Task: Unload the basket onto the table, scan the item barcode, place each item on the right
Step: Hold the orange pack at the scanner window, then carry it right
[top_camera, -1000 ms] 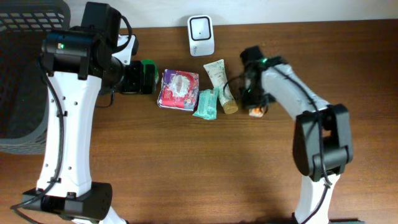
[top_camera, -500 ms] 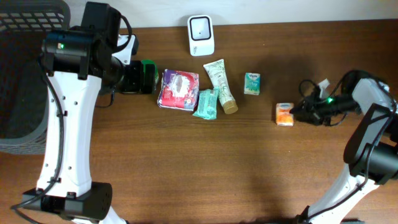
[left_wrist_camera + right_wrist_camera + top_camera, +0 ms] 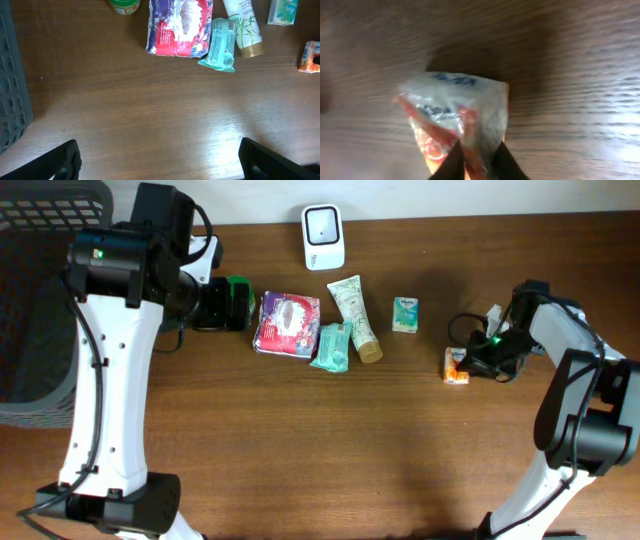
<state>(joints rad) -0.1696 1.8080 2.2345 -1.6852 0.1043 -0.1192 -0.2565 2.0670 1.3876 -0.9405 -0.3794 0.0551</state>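
A small orange and white packet (image 3: pixel 456 366) lies on the wooden table, right of the row of items. My right gripper (image 3: pixel 480 363) is at its right side, low over the table. In the right wrist view the right gripper (image 3: pixel 479 151) is shut on the packet (image 3: pixel 455 117), pinching the wrapper's near edge between both fingertips. The white barcode scanner (image 3: pixel 323 237) stands at the back centre. My left gripper (image 3: pixel 160 160) hangs high over the table, open and holding nothing, with the packet (image 3: pixel 310 56) far to its right.
A red-purple pouch (image 3: pixel 288 323), a teal packet (image 3: pixel 333 347), a cream tube (image 3: pixel 355 315) and a small teal box (image 3: pixel 405 313) lie mid-table. A green lidded item (image 3: pixel 238 302) sits by the left arm. A dark basket (image 3: pixel 40 280) stands at the left.
The right arm swung from beside the tube out to the right, taking the orange packet with it. Its jaws opened briefly and have closed on the wrapper. The left arm stayed still.
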